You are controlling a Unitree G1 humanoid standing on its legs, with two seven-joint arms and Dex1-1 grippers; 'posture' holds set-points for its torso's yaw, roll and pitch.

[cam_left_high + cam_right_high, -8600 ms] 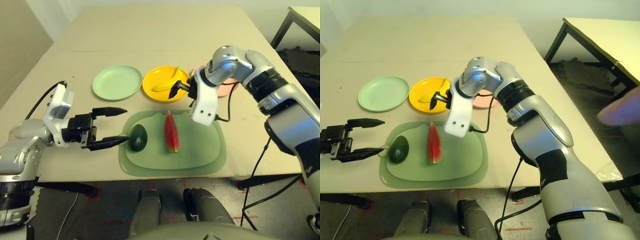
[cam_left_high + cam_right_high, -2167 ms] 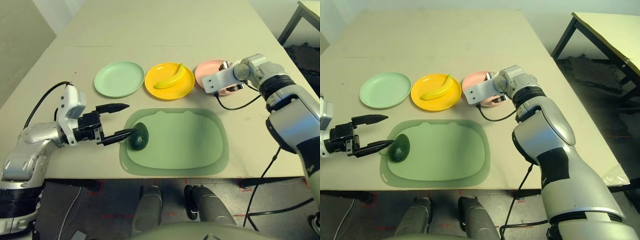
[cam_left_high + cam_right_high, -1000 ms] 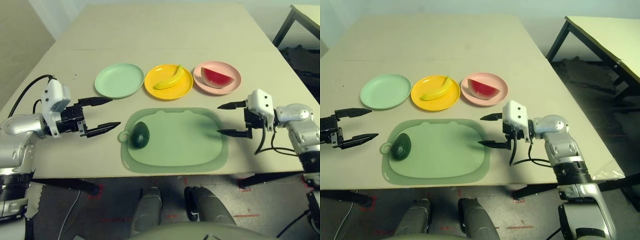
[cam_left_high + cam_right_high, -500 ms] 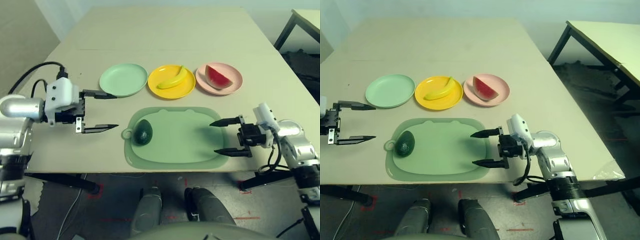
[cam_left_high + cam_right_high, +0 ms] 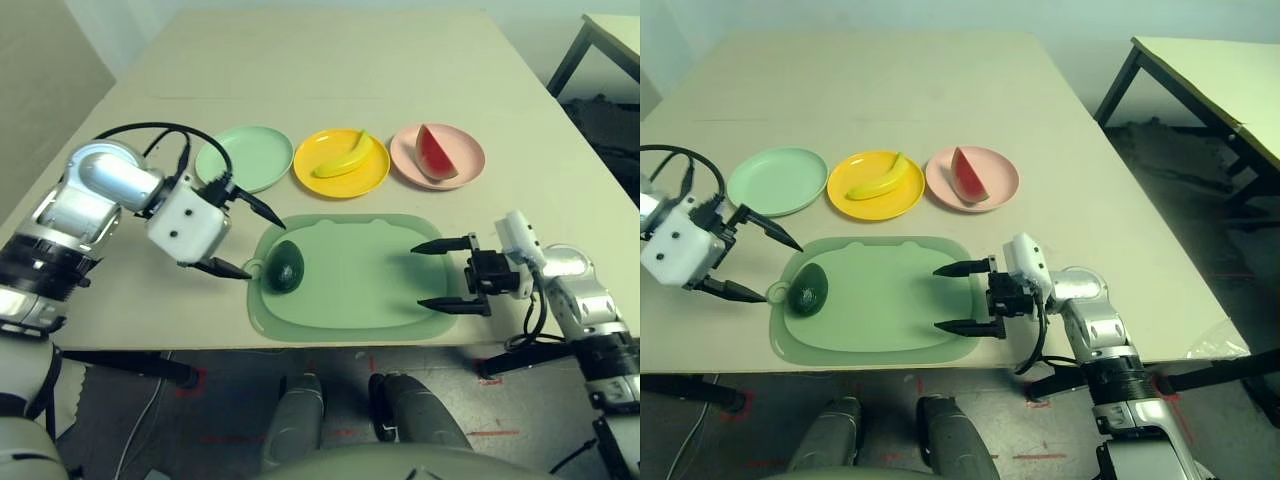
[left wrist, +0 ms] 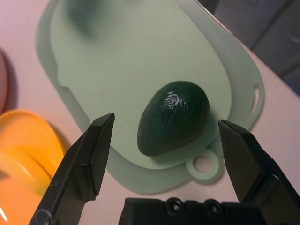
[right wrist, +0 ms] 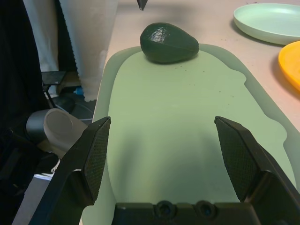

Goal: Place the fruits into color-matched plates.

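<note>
Banana [image 5: 344, 158] on yellow, watermelon [image 5: 434, 156] on pink, avocado [image 5: 285, 267] on mat [image 5: 360, 275].

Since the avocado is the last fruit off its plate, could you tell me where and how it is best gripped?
I would close the open left tool across the narrower middle of the avocado, coming down from above on the robot's left: it lies lengthwise on the green mat, smooth and rounded, so its ends might slip.

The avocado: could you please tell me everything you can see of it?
The avocado is a dark green, glossy oval, slightly narrower at one end, whole, with a faintly bumpy, toy-like skin. It lies on its side on the green mat, near the mat's left end beside the ring tab. The left end effector is open, its fingers spread either side of it in the wrist view, apparently not touching.
</note>
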